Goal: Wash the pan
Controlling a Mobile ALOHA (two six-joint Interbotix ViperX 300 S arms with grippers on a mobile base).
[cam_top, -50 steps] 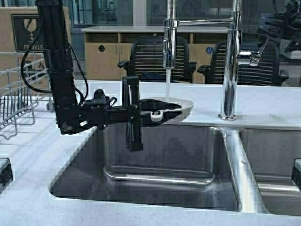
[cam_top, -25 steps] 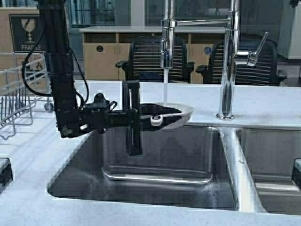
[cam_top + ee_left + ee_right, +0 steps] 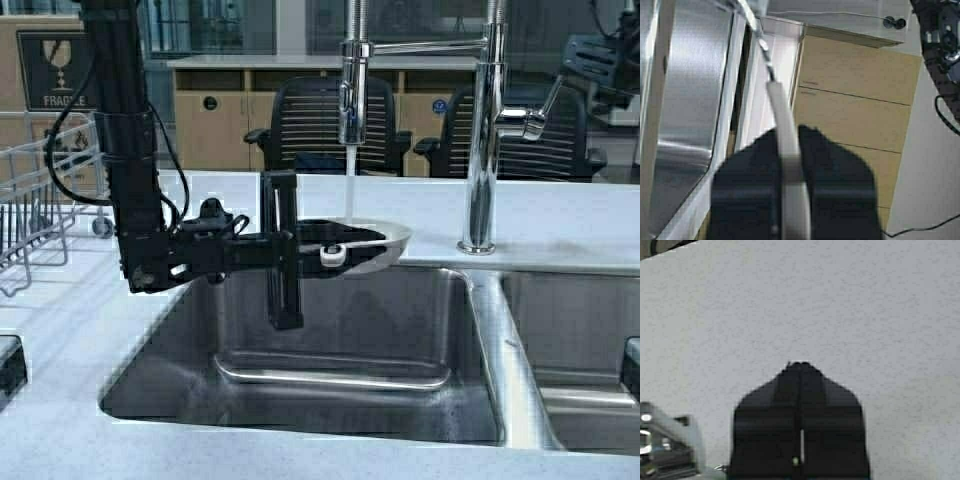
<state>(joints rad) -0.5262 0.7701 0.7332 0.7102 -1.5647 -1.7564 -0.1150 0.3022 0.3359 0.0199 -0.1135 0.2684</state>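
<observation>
The pan point(image 3: 388, 238), small, round and cream-white, hangs level over the back of the left sink basin point(image 3: 340, 340). A stream of water point(image 3: 349, 190) from the spray head point(image 3: 350, 95) falls into it. My left gripper point(image 3: 322, 248) is shut on the pan's short white handle point(image 3: 333, 256). In the left wrist view the handle point(image 3: 786, 145) runs out between the two dark fingers of the left gripper point(image 3: 788, 134). My right gripper point(image 3: 800, 365) is shut and empty over speckled grey countertop point(image 3: 865, 305).
A tall chrome faucet point(image 3: 480, 140) stands behind the divider between the two basins. A second basin point(image 3: 575, 340) lies to the right. A wire dish rack point(image 3: 35, 200) sits on the counter at the left. Office chairs and cabinets stand beyond the counter.
The whole scene has shifted slightly left in the high view, so the robot has moved a little. The pan stays under the running water in my left gripper.
</observation>
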